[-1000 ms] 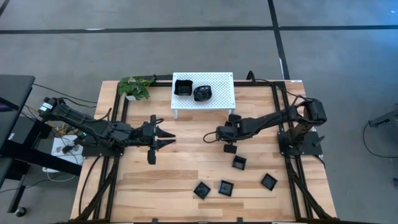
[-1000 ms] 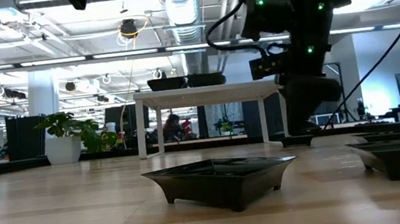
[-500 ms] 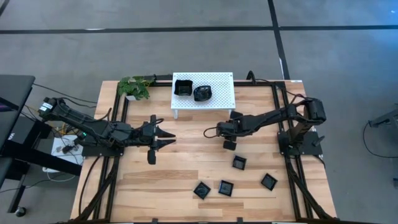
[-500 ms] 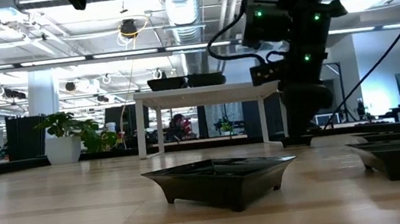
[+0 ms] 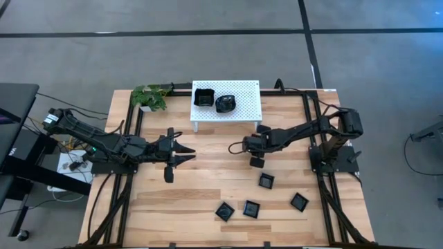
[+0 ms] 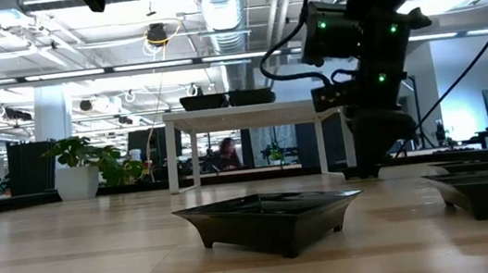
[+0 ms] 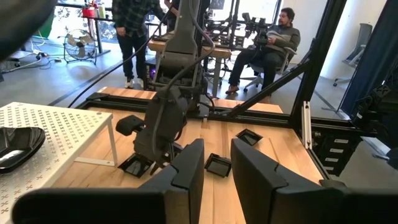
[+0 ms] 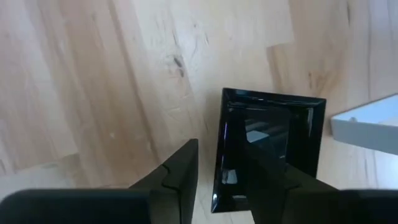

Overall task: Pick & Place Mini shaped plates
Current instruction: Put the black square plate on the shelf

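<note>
Four square plates (image 5: 266, 180) lying loose on the near desk (image 5: 208, 194), right pincer (image 8: 217, 177) straddling one rim of a square plate (image 8: 270, 146), fingers apart, left pincer (image 5: 187, 158) idling parted mid-desk, two plates (image 5: 215, 100) sitting on the far white rack (image 5: 246, 97).

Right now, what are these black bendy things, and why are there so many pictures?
They are two robot arms at a wooden table. One picture looks down from above, one peeks along the tabletop, and each arm's wrist carries a camera. The left arm waits with its jaws open. The right arm reaches down to a square black plate. Its open jaws sit either side of the rim, not squeezing it yet. Four more plates lie on the wood, and two rest on the white rack. A plant stands in the corner.
</note>
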`<action>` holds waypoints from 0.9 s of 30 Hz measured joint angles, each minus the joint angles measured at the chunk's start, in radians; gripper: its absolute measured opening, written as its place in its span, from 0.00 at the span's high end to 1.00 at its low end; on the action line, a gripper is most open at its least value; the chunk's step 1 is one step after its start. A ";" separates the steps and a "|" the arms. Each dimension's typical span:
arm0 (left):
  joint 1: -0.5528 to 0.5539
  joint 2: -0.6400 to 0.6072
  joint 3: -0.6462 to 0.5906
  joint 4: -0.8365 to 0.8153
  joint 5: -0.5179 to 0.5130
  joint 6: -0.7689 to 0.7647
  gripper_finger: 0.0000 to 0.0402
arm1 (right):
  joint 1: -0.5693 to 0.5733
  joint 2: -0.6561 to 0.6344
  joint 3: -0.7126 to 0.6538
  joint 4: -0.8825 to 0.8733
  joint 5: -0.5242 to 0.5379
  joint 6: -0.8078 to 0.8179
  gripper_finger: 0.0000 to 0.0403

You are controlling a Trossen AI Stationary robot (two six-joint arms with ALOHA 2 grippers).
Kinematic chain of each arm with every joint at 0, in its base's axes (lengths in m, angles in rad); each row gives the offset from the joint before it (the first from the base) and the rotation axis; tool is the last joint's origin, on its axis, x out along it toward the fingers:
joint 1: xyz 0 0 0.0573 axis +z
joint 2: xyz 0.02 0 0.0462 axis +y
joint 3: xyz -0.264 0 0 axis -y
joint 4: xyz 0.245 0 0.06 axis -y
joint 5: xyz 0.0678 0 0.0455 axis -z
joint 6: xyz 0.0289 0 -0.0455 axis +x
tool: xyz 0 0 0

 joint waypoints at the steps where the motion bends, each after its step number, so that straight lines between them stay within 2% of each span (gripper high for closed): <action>1: 0.000 0.000 0.000 0.000 0.000 0.000 0.80 | -0.002 -0.001 -0.004 0.007 0.000 0.000 0.74; 4: 0.000 0.000 0.000 0.000 0.000 0.000 0.80 | -0.010 -0.001 -0.007 0.013 -0.002 0.000 0.79; 8: 0.000 0.000 0.000 0.000 0.000 0.000 0.80 | -0.028 -0.001 -0.008 0.016 0.006 -0.001 0.94; 10: 0.000 0.000 0.000 0.000 0.000 0.000 0.80 | -0.030 -0.001 -0.008 0.017 0.007 -0.001 0.98; 16: 0.000 0.000 0.000 0.000 0.000 0.000 0.80 | 0.017 -0.005 0.038 -0.001 0.003 0.000 0.97; 22: 0.000 0.000 0.000 0.000 0.000 0.000 0.80 | 0.122 -0.038 0.187 -0.090 0.001 -0.034 0.98; 24: 0.000 0.000 0.000 0.000 0.000 0.000 0.80 | 0.155 -0.051 0.253 -0.169 0.029 -0.052 0.99; 27: 0.000 0.000 0.000 0.000 0.000 0.000 0.80 | 0.198 -0.067 0.353 -0.306 0.131 -0.085 0.99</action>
